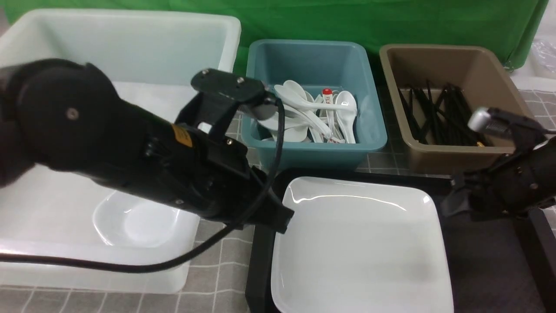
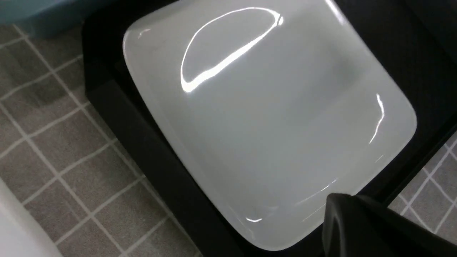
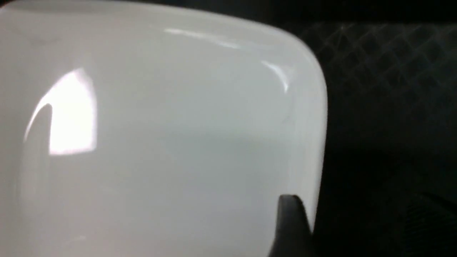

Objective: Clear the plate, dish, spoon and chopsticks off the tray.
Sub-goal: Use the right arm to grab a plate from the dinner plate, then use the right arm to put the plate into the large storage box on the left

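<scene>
**Right gripper at the plate's edge**

The plate (image 1: 360, 243) lies flat on the tray (image 1: 486, 265), right between the two grippers. The left gripper (image 1: 278, 217) is high above the plate's left rim. From its wrist view only one dark finger (image 2: 357, 225) shows, over the edge of the plate, so I cannot tell how wide its jaws stand or whether they hold anything.

The right gripper (image 1: 449, 204) is at the opposite rim, low over the tray. One of its fingers (image 3: 292, 225) shows over the plate's raised rim. The rest is lost against the dark tray, so I cannot tell its opening or any grip either.

On the outer side of the left gripper stands a white tub (image 1: 108, 282) with a dish (image 1: 134, 221) in it. Beyond the left gripper a blue tub (image 1: 312, 152) holds white spoons (image 1: 345, 104). Beyond the right gripper a brown tub (image 1: 447, 158) holds black sticks (image 1: 443, 117).
</scene>
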